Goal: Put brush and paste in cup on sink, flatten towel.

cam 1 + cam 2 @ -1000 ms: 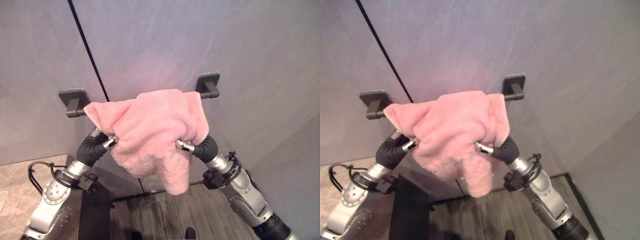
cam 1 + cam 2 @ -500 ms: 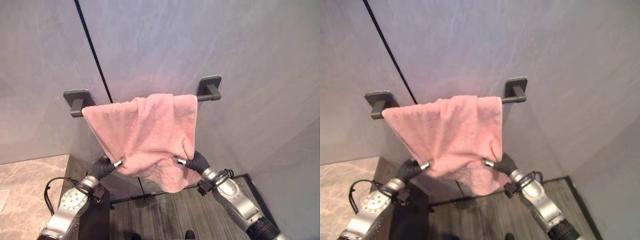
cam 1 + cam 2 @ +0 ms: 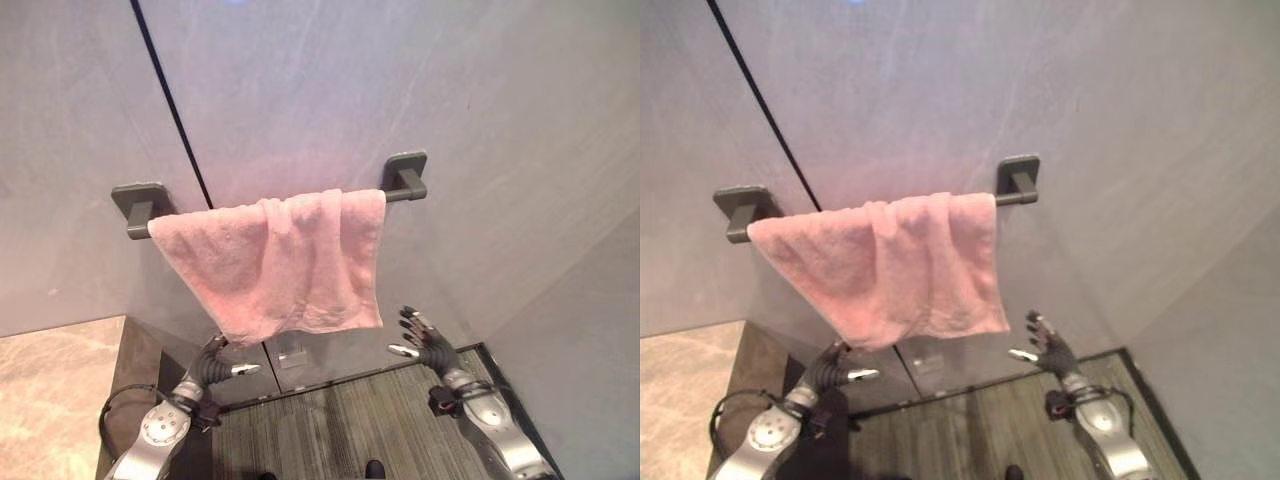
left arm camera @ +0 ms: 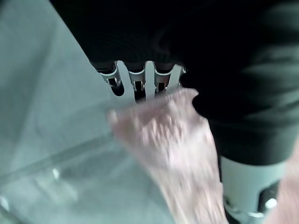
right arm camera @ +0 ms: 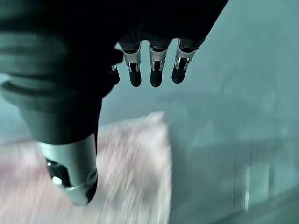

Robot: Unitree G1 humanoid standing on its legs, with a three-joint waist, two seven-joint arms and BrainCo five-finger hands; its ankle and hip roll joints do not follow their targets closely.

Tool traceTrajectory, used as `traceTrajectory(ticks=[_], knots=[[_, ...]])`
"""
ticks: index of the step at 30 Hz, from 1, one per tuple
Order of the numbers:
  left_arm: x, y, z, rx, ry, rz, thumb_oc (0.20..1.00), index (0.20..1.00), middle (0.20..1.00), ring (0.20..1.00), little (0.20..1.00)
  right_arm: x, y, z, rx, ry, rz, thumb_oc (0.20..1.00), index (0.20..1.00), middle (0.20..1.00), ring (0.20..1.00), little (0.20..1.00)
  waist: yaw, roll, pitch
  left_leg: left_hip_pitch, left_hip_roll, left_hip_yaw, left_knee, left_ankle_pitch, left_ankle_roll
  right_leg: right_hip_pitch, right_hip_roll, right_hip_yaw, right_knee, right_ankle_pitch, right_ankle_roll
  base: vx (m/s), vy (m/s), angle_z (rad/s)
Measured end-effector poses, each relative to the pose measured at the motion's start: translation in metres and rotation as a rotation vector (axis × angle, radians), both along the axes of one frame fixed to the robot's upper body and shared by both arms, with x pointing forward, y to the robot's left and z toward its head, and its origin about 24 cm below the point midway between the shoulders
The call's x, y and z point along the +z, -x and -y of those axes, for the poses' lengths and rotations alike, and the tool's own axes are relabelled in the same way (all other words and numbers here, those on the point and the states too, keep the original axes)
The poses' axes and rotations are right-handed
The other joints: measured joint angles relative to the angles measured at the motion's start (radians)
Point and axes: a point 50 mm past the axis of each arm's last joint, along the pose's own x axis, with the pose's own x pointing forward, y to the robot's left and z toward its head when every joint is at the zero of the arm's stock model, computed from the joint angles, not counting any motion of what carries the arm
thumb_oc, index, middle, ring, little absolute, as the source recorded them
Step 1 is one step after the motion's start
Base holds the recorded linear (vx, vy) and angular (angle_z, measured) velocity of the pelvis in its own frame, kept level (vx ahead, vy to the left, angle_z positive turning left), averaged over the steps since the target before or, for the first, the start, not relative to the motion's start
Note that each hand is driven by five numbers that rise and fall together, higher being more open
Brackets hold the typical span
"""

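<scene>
grey wall [image 3: 420, 80] carries one dark rail [image 3: 400, 190] with one pink towel [image 3: 275, 260] draped over it. two hands below, apart from it: left hand [image 3: 215, 362] and right hand [image 3: 420, 335], fingers relaxed, holding nothing.

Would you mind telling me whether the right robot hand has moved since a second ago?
Yes. The right robot hand dropped away from the towel bar, now open below the towel.

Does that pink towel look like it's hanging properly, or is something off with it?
Slightly off. The pink towel drapes over the dark wall bar, but its bottom edge slants, lower toward the left, with vertical folds bunched near the middle. Both hands, left hand and right hand, are open below it, apart from it.
</scene>
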Motion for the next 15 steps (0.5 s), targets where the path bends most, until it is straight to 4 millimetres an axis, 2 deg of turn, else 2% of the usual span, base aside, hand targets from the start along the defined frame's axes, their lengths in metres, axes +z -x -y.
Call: traceTrajectory(ticks=[1, 3, 7, 8, 11, 14, 15], knots=[[0.005, 0.005, -0.01, 0.046, -0.042, 0.021, 1.0, 1.0, 1.0, 1.0, 1.0, 0.002, 0.007, 0.014, -0.068, 0.049, 0.007, 1.0, 1.0, 1.0, 1.0, 1.0, 0.0, 0.002, 0.001, -0.005, 0.0, 0.002, 0.0, 0.0, 0.0, -0.006, 0.0, 0.001, 0.0, 0.0, 0.0, 0.01, 0.007, -0.04], [0.008, 0.012, -0.02, 0.089, -0.115, 0.034, 1.0, 1.0, 1.0, 1.0, 1.0, 0.005, 0.016, 0.03, -0.151, 0.11, 0.018, 1.0, 1.0, 1.0, 1.0, 1.0, 0.0, 0.008, -0.002, -0.004, 0.0, 0.002, 0.0, 0.0, 0.0, -0.006, 0.001, 0.001, -0.001, -0.001, 0.001, 0.0, 0.0, 0.0], [0.045, 0.03, -0.049, 0.253, -0.282, 0.21, 1.0, 1.0, 1.0, 1.0, 1.0, 0.045, 0.033, 0.065, -0.392, 0.235, 0.215, 1.0, 1.0, 1.0, 1.0, 1.0, -0.001, 0.021, -0.005, -0.005, 0.0, 0.001, 0.0, -0.006, 0.007, -0.006, -0.001, 0.0, -0.007, -0.007, 0.008, 0.0, 0.0, 0.01], [0.056, 0.031, -0.059, 0.321, -0.321, 0.276, 1.0, 1.0, 1.0, 1.0, 1.0, 0.065, 0.033, 0.068, -0.415, 0.294, 0.3, 1.0, 1.0, 1.0, 1.0, 1.0, -0.001, 0.024, -0.007, -0.005, 0.0, 0.001, 0.0, -0.006, 0.007, -0.006, -0.001, 0.0, -0.007, -0.007, 0.008, 0.0, 0.0, 0.0], [0.087, 0.026, -0.058, 0.364, -0.428, 0.455, 1.0, 1.0, 1.0, 1.0, 1.0, 0.118, 0.023, 0.051, -0.309, 0.49, 0.556, 1.0, 1.0, 1.0, 1.0, 1.0, 0.0, 0.022, -0.013, -0.006, 0.0, -0.001, 0.0, -0.006, 0.006, -0.005, 0.0, 0.001, -0.007, -0.007, 0.008, 0.0, 0.0, 0.0], [0.137, 0.013, -0.041, 0.276, -0.661, 0.772, 1.0, 1.0, 1.0, 1.0, 1.0, 0.169, 0.013, 0.024, -0.039, 0.99, 0.832, 1.0, 1.0, 1.0, 1.0, 1.0, 0.006, 0.012, -0.02, -0.008, -0.002, -0.003, 0.0, -0.005, 0.007, -0.005, -0.003, -0.001, 0.0, -0.006, 0.009, 0.0, 0.0, 0.0], [0.146, 0.01, -0.038, 0.242, -0.719, 0.83, 1.0, 1.0, 1.0, 1.0, 1.0, 0.173, 0.011, 0.019, -0.007, 1.03, 0.873, 1.0, 1.0, 1.0, 1.0, 1.0, 0.006, 0.007, -0.023, -0.008, 0.0, -0.003, 0.0, -0.005, 0.007, -0.006, -0.001, -0.002, 0.001, -0.007, 0.009, 0.0, 0.0, 0.0]])
